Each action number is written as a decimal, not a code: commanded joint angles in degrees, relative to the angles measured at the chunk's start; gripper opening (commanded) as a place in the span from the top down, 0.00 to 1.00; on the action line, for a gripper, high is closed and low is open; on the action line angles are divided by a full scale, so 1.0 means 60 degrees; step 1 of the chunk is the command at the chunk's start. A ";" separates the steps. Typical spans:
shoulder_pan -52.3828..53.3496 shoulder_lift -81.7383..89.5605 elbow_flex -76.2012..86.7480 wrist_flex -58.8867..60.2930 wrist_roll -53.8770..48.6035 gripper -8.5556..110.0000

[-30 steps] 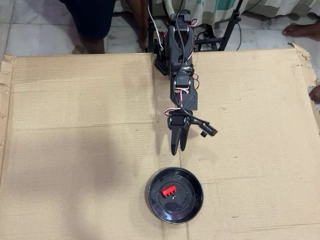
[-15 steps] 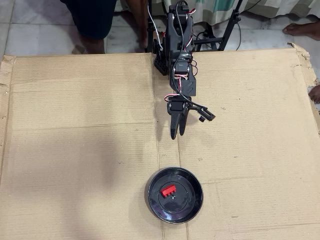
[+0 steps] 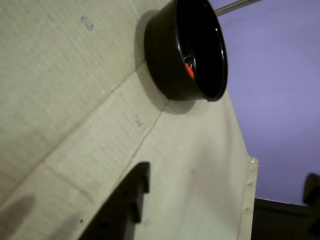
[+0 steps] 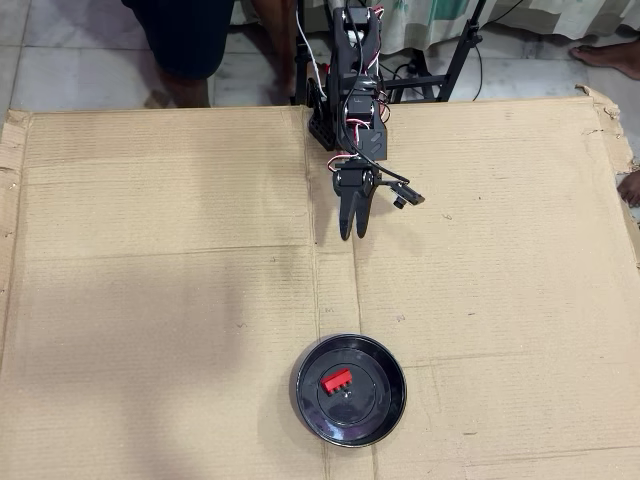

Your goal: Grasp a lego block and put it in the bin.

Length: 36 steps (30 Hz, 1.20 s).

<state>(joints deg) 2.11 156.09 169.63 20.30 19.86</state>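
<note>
The lego block (image 4: 336, 380) is a small red brick lying inside the bin (image 4: 301, 392), a round glossy black dish near the front edge of the cardboard. In the wrist view the bin (image 3: 160, 55) sits at the top, seen side-on, with a sliver of the red lego block (image 3: 189, 70) showing inside. My gripper (image 4: 353, 234) hangs well behind the bin, close to the arm's base, pointing toward the dish. Its fingers stand wide apart and hold nothing. The wrist view shows the gripper (image 3: 227, 175) as one dark finger (image 3: 131, 192) at lower left and another at the right edge.
A large sheet of cardboard (image 4: 150, 280) covers the work surface, with a torn right edge (image 4: 620, 150). The arm's base (image 4: 345, 100) is at the back middle. Behind it are a person's legs (image 4: 185, 50), bare feet (image 4: 605, 55) and black stand legs (image 4: 460, 50).
The arm has folded back toward its base, carrying the empty gripper farther from the bin. The red block has stayed in the dish.
</note>
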 commanded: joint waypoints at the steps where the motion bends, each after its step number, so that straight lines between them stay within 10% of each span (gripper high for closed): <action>1: 0.0000 0.1260 0.0762 -0.0088 -0.0044 0.64; 21: -0.0029 0.5112 0.2725 0.1436 -0.0073 0.64; 36: -0.0029 0.6694 0.2710 0.4614 -0.2798 0.93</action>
<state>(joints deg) 2.02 195.21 185.10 46.49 3.96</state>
